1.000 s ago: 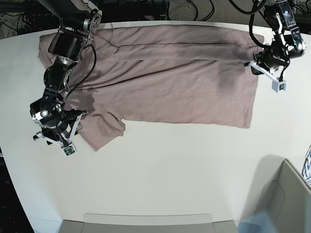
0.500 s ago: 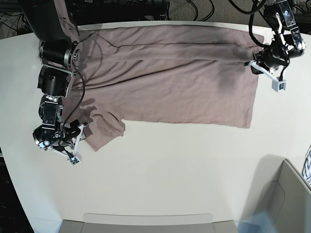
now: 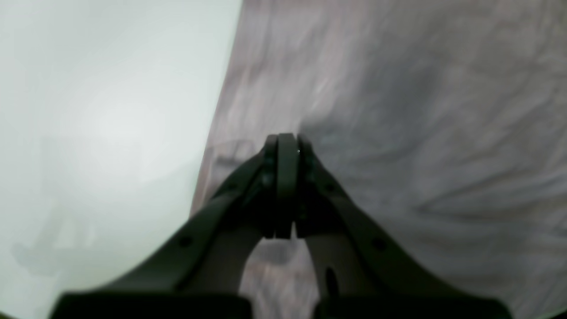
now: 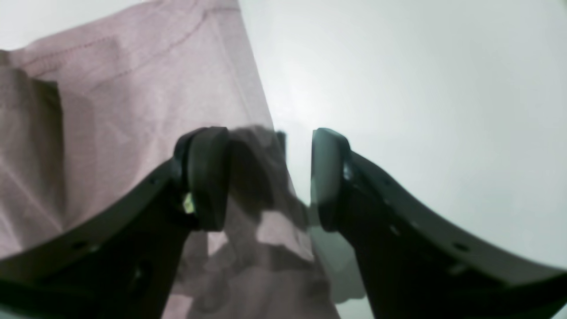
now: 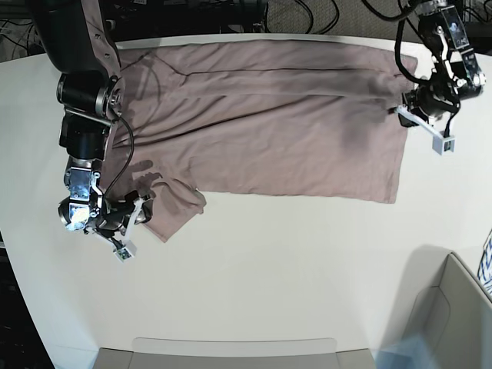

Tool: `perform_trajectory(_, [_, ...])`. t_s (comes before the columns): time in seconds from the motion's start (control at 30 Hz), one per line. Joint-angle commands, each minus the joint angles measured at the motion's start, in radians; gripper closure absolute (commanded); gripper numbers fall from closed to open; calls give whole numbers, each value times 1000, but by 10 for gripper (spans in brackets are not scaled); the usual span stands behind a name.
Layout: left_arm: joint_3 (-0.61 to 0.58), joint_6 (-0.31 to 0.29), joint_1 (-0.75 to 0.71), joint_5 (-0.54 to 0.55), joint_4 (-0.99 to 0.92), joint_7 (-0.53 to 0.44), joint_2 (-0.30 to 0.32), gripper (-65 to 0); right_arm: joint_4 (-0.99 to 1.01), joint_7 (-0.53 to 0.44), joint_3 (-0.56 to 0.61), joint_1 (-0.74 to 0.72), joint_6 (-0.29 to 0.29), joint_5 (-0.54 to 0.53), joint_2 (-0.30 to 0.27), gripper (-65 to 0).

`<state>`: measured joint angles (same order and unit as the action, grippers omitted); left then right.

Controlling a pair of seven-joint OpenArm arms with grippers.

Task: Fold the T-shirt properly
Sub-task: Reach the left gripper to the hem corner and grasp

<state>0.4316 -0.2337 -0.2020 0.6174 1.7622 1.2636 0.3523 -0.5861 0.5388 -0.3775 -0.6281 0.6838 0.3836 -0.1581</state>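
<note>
While the pink-mauve T-shirt lies spread across the far half of the white table, the near half is mostly bare, so plenty of room there. Right gripper sits jaws wide apart straddling the sleeve's edge at the shirt's corner. Left gripper is pinched fully closed, right at the opposite side edge of the shirt; can't tell if it's got fabric.
</note>
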Motion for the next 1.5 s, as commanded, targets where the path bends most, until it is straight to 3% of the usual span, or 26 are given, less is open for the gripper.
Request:
perform_trajectory(0.0, [2,-5,45,11,17,-17,18,0,5,40,4,-5,9,24,-4,-305])
perform_trajectory(0.03, [0,-6,74,11,17,-17,20,0,5,40,4,-3,9,24,-4,-305])
perform_trajectory(0.17, [-64,-39,215,9,5,-20,72,-161,5,42,4,0,9,25,-4,-305])
perform_trajectory(0.27, [-156,-85,339,8,-97,-26,120,-225,5,47,4,0,9,25,-4,-305])
perform_trajectory(0.4, [-245,-106,485,8,-365,-72,159,-226,5,48,4,11,9,25,-5,-305])
perform_trajectory(0.5, [-327,-177,530,8,-499,-138,190,-226,2,48,4,20,9,25,-5,-305])
perform_trajectory(0.6, [-366,-186,553,8,-609,-215,207,-226,4,48,4,21,9,25,-5,-305])
perform_trajectory(0.8, [-366,-186,553,8,-732,-327,212,-226,4,48,4,23,9,25,-5,-305])
perform_trajectory(1.0, [-369,-191,548,8,-755,-356,210,-226,4,45,4,21,9,25,-5,-305])
perform_trajectory(1.17, [-497,-191,553,8,-784,-381,210,-226,4,43,4,21,9,25,2,-305])
perform_trajectory(1.37, [-535,-194,603,8,-1048,-531,207,-226,4,43,4,20,9,25,12,-305])
perform_trajectory(1.47, [-535,-281,602,8,-1062,-528,209,-207,4,43,5,20,9,25,10,-304])
